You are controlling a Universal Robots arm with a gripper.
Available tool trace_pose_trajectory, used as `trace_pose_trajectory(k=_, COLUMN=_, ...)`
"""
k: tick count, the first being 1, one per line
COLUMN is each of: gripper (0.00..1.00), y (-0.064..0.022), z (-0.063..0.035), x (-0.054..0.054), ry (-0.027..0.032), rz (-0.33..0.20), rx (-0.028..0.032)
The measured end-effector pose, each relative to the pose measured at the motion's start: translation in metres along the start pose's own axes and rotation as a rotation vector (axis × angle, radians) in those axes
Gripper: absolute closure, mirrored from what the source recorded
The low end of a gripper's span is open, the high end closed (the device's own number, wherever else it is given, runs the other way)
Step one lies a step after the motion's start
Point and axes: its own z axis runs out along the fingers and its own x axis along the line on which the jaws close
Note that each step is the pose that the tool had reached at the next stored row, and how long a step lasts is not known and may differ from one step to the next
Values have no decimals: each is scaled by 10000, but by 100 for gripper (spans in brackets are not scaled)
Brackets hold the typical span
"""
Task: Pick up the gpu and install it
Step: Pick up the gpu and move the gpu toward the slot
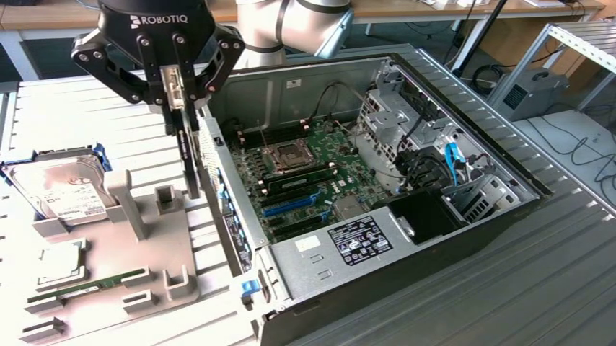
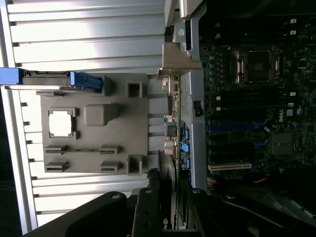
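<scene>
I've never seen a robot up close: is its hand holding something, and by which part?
The hand grips the gpu by its top end, at the silver bracket; the rest hangs below.

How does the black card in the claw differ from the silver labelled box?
The thin flat black card hangs upright in the gripper; the silver labelled hard drive rests tilted on the grey stand. The card is slim and dark, the drive thicker and shiny. Both are rectangular.
</scene>
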Motion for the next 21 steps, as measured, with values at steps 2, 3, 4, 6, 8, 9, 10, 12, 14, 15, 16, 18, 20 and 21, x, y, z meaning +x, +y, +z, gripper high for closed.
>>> trace_pose_trajectory(k=2, gripper=74, y=0, z=0, x=-7, ry=0, rz=0, rx=0)
trace_pose_trajectory(k=3, gripper=74, y=1, z=1, x=-10, ry=0, rz=0, rx=-1)
trace_pose_trajectory(k=4, gripper=74, y=1, z=0, x=-13, ry=0, rz=0, rx=0)
trace_pose_trajectory(k=6, gripper=74, y=1, z=1, x=-20, ry=0, rz=0, rx=-1)
trace_pose_trajectory(k=8, gripper=74, y=2, z=1, x=-32, ry=1, rz=0, rx=1)
trace_pose_trajectory(k=9, gripper=74, y=2, z=1, x=-37, ry=0, rz=0, rx=0)
trace_pose_trajectory(k=10, gripper=74, y=3, z=1, x=-42, ry=0, rz=0, rx=0)
trace_pose_trajectory(k=12, gripper=74, y=3, z=2, x=-56, ry=0, rz=-1, rx=0)
trace_pose_trajectory(k=14, gripper=74, y=4, z=2, x=-69, ry=0, rz=0, rx=0)
trace_pose_trajectory(k=15, gripper=74, y=4, z=2, x=-74, ry=0, rz=0, rx=0)
trace_pose_trajectory(k=16, gripper=74, y=5, z=2, x=-80, ry=0, rz=0, rx=0)
trace_pose_trajectory(k=18, gripper=74, y=6, z=3, x=-93, ry=0, rz=0, rx=0)
trace_pose_trajectory(k=20, gripper=74, y=6, z=3, x=-108, ry=0, rz=0, rx=0)
trace_pose_trajectory(k=21, gripper=74, y=7, z=3, x=-114, ry=0, rz=0, rx=0)
